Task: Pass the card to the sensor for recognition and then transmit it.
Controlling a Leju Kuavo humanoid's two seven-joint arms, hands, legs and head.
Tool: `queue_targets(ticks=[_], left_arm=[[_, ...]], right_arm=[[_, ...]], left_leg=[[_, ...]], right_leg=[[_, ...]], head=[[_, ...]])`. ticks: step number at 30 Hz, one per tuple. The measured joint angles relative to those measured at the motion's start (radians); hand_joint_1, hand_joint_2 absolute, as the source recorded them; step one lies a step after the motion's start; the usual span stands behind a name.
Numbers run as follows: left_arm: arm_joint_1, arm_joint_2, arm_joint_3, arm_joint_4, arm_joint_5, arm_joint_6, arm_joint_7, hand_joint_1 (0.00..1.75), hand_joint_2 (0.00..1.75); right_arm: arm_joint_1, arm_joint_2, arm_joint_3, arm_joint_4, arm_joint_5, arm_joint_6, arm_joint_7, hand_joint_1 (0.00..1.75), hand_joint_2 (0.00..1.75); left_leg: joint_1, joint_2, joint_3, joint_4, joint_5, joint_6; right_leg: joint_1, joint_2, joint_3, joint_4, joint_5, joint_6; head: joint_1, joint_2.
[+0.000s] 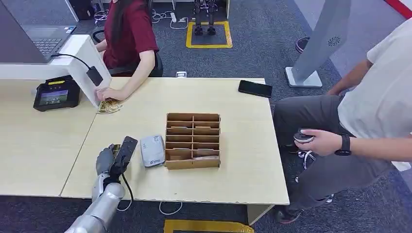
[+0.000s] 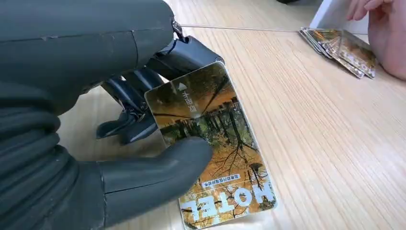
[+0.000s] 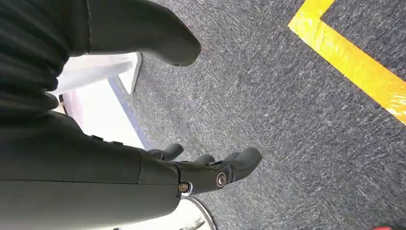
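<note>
My left hand is over the front left part of the table, pinching a card between thumb and fingers. In the left wrist view the card shows autumn trees and the word HOTEL, with the thumb pressed on its face, low over the wood. The sensor, a flat grey reader, lies just to the right of the card. My right hand hangs over grey carpet with its fingers apart and nothing in it.
A wooden compartment box stands right of the reader. A person's hand rests by a card stack at the table's far left. A black phone and a terminal lie farther off. Another person sits at right.
</note>
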Motion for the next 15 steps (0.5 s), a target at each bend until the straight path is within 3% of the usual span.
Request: queue_targets(ticks=[13, 15], left_arm=[[0.003, -0.003, 0.000, 0.008, -0.010, -0.013, -0.001, 1.75, 1.75], [0.005, -0.011, 0.000, 0.008, 0.005, -0.031, -0.025, 1.75, 1.75]], right_arm=[[0.000, 0.000, 0.000, 0.000, 0.000, 0.000, 0.000, 0.00, 1.75], [0.000, 0.000, 0.000, 0.000, 0.000, -0.001, 0.000, 0.00, 1.75]], left_leg=[[0.000, 0.000, 0.000, 0.000, 0.000, 0.000], [0.000, -0.001, 0.000, 0.000, 0.000, 0.000]], right_leg=[[0.000, 0.000, 0.000, 0.000, 0.000, 0.000], [0.000, -0.001, 0.000, 0.000, 0.000, 0.000]], head=[[0.000, 0.000], [0.000, 0.000]])
